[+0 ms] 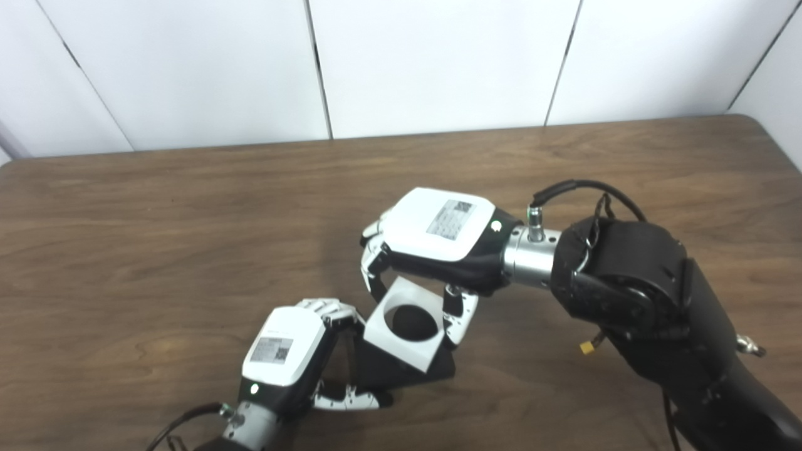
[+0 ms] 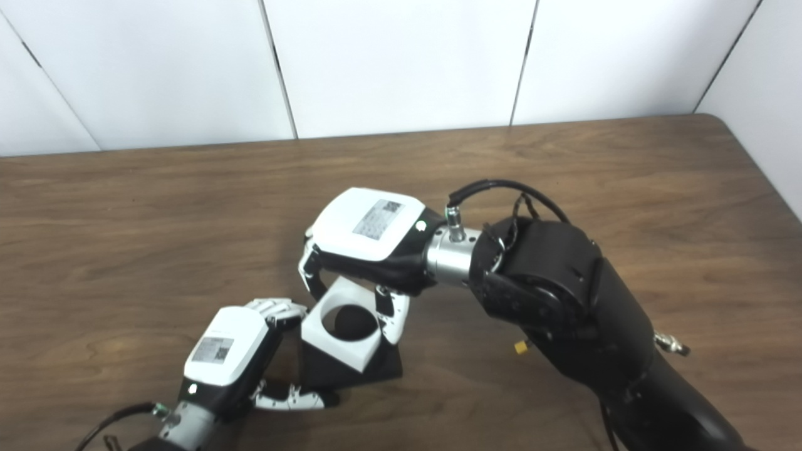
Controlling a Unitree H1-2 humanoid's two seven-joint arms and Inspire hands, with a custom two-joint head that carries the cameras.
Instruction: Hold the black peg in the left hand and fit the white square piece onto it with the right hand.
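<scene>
My right hand [image 1: 438, 241] grips the white square piece [image 1: 406, 324], fingers [image 1: 374, 270] curled down over its far edge and thumb [image 1: 456, 316] pressed to its near right side, holding it tilted above the black peg [image 1: 410, 321], whose rounded top shows through the piece's round hole. My left hand [image 1: 289, 351] is clenched around the peg's black base [image 1: 401, 371], fingers [image 1: 329, 308] wrapped over its left upper side and thumb [image 1: 348, 398] stretched along its lower front edge, just beside the white piece's left corner; the base rests low on the wooden table [image 1: 156, 250], near the front and a little left of centre. Each hand's white back carries a grey label with a small square code; the print on both is too small to read. A green light glows near each wrist. A black cable [image 2: 501, 188] loops over my right wrist's silver cuff [image 2: 448, 254] into the black forearm [image 2: 564, 294], which crosses the table's right half and hides the surface beneath it; a small yellow tag [image 1: 587, 346] hangs under that forearm. The table is dark brown wood grain with a rounded far right corner. Behind it stand white wall panels [image 1: 438, 62] split by thin dark seams.
</scene>
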